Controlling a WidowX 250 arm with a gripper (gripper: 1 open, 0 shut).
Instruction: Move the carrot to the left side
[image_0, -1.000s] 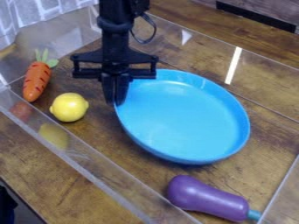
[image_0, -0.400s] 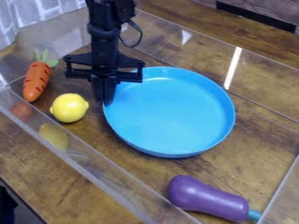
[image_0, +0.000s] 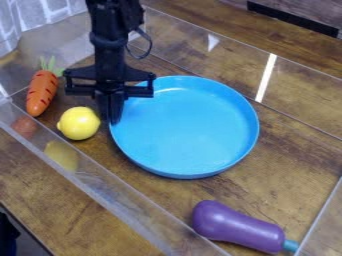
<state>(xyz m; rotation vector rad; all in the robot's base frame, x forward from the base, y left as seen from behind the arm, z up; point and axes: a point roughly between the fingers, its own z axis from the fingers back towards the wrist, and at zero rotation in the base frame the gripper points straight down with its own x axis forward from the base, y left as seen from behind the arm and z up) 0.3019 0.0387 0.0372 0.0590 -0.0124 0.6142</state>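
Your gripper (image_0: 111, 108), jaws shut on the plate's left rim, has slid leftward, dragging the blue plate (image_0: 201, 150) toward the lemon (image_0: 79, 123). Carrot (image_0: 44, 88): left of frame, untouched, already beside the table's (image_0: 301, 110) left edge.

From my remote seat I see my single black arm (image_0: 112, 25) coming down from the top of the view, standing close to vertical. Its claw (image_0: 112, 112) points straight down, the fingers pressed together into one narrow dark tip with no gap that I can make out. A black crossbar (image_0: 110, 83) sticks out level on both sides just above those fingers.
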